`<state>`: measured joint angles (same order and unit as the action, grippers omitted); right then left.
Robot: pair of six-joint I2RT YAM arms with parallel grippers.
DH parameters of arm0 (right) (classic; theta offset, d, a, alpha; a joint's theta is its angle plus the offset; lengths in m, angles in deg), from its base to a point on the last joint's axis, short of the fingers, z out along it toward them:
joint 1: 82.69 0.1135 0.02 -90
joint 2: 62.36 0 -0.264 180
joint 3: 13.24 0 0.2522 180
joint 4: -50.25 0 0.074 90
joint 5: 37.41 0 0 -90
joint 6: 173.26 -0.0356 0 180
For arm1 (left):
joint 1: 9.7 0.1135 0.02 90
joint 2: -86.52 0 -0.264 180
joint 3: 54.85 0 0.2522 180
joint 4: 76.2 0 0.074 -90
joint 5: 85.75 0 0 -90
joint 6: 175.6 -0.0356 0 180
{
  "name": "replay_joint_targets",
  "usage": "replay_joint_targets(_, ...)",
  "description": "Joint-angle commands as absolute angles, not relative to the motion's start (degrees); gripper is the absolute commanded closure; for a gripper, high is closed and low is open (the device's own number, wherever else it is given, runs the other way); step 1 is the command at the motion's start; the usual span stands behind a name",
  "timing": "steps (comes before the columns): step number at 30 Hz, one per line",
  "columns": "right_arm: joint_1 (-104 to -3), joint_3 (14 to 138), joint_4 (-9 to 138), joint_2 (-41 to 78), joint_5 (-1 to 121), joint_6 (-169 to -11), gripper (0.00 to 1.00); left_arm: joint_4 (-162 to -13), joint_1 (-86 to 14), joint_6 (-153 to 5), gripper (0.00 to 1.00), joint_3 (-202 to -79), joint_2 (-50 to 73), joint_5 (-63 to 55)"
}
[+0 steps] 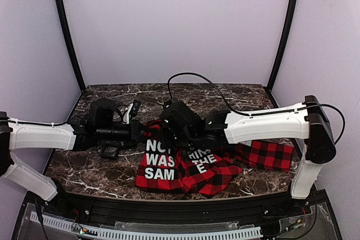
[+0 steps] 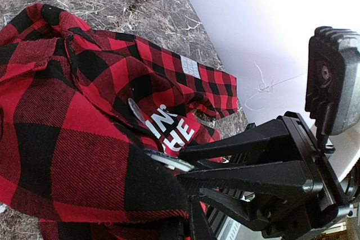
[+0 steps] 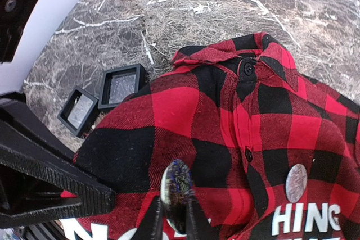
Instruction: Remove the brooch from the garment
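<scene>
The red-and-black plaid garment (image 1: 163, 167) lies crumpled on the marble table, white block letters facing up. In the right wrist view the brooch (image 3: 175, 186), a small round disc with a pale rim, stands on edge on the cloth (image 3: 191, 111). My right gripper (image 3: 174, 217) is shut on it, one finger against each face. My left gripper (image 2: 185, 175) is shut on a fold of the garment (image 2: 67, 111) right beside the brooch's edge (image 2: 169, 162). From above, both grippers (image 1: 140, 130) (image 1: 169, 133) meet over the garment's upper left part and hide the brooch.
A second grey disc (image 3: 296, 182) lies flat on the cloth near the white letters. Two small black square frames (image 3: 121, 85) (image 3: 80, 111) sit on the marble table (image 1: 101, 167) just left of the garment. Purple walls enclose the table.
</scene>
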<state>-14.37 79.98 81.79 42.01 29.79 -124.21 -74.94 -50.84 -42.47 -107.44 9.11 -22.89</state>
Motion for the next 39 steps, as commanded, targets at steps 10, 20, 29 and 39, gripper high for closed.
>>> replay_joint_targets(10, -14.3, 70.7, 70.1, 35.8, 31.0, -122.2, 1.0, -78.2, -50.9, -42.8, 0.99, -106.9, 9.5, -21.1)
replay_joint_targets(20, -15.6, 63.6, 59.9, 31.7, 36.1, -120.2, 1.0, -81.2, -50.9, -44.0, 0.99, -107.2, 8.6, -21.2)
replay_joint_targets(29, -17.4, 55.1, 49.2, 27.7, 42.3, -118.5, 1.0, -83.0, -50.9, -46.1, 0.99, -107.0, 9.4, -21.2)
replay_joint_targets(39, -17.8, 55.3, 49.3, 28.4, 42.0, -117.3, 1.0, -82.4, -50.9, -47.5, 0.99, -107.7, 11.5, -22.5)
